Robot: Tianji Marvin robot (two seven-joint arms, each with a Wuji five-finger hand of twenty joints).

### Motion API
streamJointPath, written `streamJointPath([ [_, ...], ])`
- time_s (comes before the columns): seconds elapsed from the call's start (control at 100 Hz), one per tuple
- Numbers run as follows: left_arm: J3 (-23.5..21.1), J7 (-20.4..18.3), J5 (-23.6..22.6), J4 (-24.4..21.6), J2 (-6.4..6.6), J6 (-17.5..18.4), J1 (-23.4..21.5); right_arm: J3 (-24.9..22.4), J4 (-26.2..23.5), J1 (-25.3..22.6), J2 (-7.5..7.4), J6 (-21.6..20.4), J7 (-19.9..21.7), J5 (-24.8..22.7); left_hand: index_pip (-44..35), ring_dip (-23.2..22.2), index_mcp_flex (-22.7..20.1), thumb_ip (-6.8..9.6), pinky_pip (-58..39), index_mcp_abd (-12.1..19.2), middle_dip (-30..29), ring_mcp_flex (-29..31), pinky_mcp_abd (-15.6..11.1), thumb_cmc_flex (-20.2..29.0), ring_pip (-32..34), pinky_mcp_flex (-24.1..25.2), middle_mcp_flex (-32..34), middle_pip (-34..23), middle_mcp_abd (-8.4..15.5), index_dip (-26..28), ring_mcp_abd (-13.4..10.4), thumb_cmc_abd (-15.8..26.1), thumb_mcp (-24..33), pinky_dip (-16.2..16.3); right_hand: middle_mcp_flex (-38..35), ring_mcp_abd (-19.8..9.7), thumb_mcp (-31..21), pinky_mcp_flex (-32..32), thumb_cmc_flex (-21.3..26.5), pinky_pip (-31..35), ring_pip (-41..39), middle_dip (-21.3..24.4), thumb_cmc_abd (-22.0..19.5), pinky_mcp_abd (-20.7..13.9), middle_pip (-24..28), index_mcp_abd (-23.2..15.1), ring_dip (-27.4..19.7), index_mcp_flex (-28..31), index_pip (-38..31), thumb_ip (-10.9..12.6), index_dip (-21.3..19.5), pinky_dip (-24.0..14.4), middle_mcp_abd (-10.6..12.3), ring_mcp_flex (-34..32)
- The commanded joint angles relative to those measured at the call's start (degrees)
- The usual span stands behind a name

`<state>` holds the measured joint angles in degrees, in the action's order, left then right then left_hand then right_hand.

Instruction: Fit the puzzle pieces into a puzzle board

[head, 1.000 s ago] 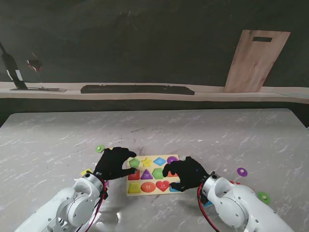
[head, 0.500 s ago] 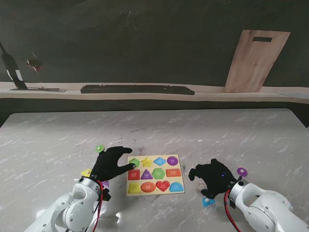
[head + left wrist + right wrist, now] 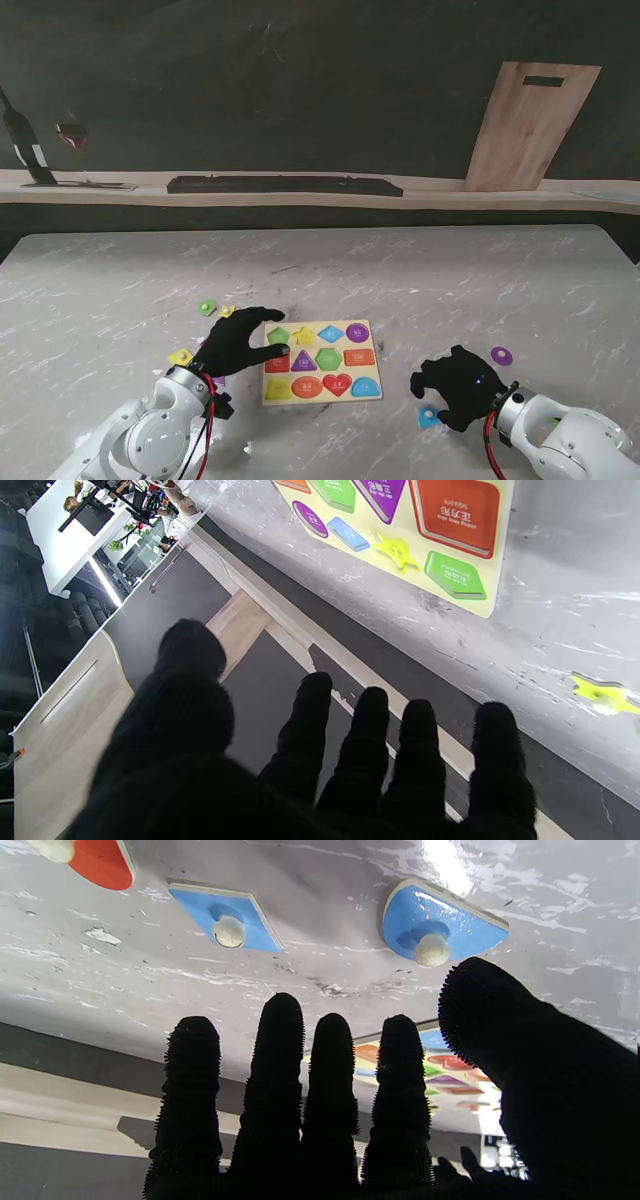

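The puzzle board (image 3: 322, 361) lies flat on the table (image 3: 400, 280), and its twelve colored holes are empty. The right hand (image 3: 462, 386) has moved off the board since a second ago. It now hovers over a blue half-circle piece (image 3: 430, 417), fingers spread, holding nothing. The left hand (image 3: 238, 341) hovers over the board's left edge, fingers spread too.
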<state>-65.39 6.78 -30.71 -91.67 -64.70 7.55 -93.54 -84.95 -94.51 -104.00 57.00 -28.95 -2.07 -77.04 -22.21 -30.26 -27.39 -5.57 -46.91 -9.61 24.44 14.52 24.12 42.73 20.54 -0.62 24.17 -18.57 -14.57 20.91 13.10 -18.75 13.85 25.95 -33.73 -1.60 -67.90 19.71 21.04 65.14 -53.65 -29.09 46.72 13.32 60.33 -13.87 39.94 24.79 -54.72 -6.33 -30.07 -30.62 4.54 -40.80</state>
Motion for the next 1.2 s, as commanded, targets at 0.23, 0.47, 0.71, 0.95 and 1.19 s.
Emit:
streamJointPath([
  [0.23, 0.4, -1.0, 4.0, 0.1, -0.38, -0.1, 0.3, 0.7, 1.2, -1.3, -0.35, 1.3, -2.7, -1.4, 1.6, 0.4, 2.1, 1.91, 2.8, 1.8, -0.6, -0.5, -7.3, -2.7, -2.7, 0.1, -1.6, 1.7, 1.8, -0.8, -2.6, -1.1, 1.3, -0.6, -2.8, -0.7, -1.1, 1.2, -1.1, 1.9, -1.8, -0.5, 1.2, -0.2, 1.8, -0.3, 0.8, 2.3, -2.2, -0.4, -0.4, -2.2, 1.4, -3.0],
  [0.47, -0.7, 0.7, 3.7, -0.8, -0.64, 0.7, -0.7, 1.7, 2.7, -1.1, -0.23, 3.0, -4.4, -0.8, 1.7, 0.3, 2.0, 1.83, 2.9, 1.8, -0.5, -0.2, -7.3, -3.0, -2.8, 0.1, -1.4, 1.6, 1.9, -0.8, -2.5, -1.4, 2.2, -0.3, -5.5, -0.6, -1.0, 2.8, -0.6, 2.9, -2.9, -0.5, -1.0, -0.1, 2.4, -0.7, 1.2, 4.8, -3.3, -0.1, -0.4, -2.9, 1.4, -5.3],
  [0.71, -3.3, 4.4, 0.0, -2.6, -0.80, 2.5, -3.2, 2.7, 3.9, -0.9, -0.10, 4.2, -6.7, -0.3, 1.5, 0.1, 1.4, 1.71, 3.3, 1.9, -0.4, 0.2, -6.8, -3.3, -2.8, -0.2, -0.7, 1.5, 1.8, -0.7, -2.4, -1.5, 2.9, -0.1, -8.7, -0.3, -0.8, 4.9, 0.7, 3.8, -3.8, 0.0, -0.9, 0.5, 2.5, -1.1, 1.1, 7.2, -6.0, -3.5, 5.7, -3.2, 0.9, -8.4],
  [0.95, -4.2, 6.0, -1.5, -3.3, -0.91, 2.8, -4.1, 3.1, 4.0, -0.8, -0.06, 4.8, -7.1, -0.3, 1.5, 0.0, 1.1, 1.62, 3.4, 1.8, -0.4, 0.2, -6.6, -3.5, -2.8, -0.3, -0.6, 1.6, 1.7, -0.7, -2.4, -1.6, 3.4, 0.1, -9.8, -0.4, -0.5, 5.6, 1.5, 4.1, -4.1, 0.0, -0.9, 0.5, 2.5, -2.1, 1.2, 7.5, -8.2, -5.5, 9.0, -3.1, 1.1, -9.4],
  [1.19, -4.1, 6.4, -1.6, -3.0, -1.04, 1.5, -4.0, 3.6, 4.2, -0.5, 0.05, 5.5, -6.5, 0.4, 1.5, 0.0, 0.7, 1.56, 3.5, 1.7, -0.4, 0.1, -6.6, -3.0, -2.8, -0.3, -0.7, 1.6, 1.5, -0.6, -2.2, -1.6, 3.8, 0.3, -11.1, -0.4, 0.8, 5.9, 4.3, 4.4, -4.5, 2.1, -2.2, 0.3, 2.8, -4.2, 1.3, 7.5, -11.4, -8.0, 11.8, -3.0, 1.3, -10.0],
])
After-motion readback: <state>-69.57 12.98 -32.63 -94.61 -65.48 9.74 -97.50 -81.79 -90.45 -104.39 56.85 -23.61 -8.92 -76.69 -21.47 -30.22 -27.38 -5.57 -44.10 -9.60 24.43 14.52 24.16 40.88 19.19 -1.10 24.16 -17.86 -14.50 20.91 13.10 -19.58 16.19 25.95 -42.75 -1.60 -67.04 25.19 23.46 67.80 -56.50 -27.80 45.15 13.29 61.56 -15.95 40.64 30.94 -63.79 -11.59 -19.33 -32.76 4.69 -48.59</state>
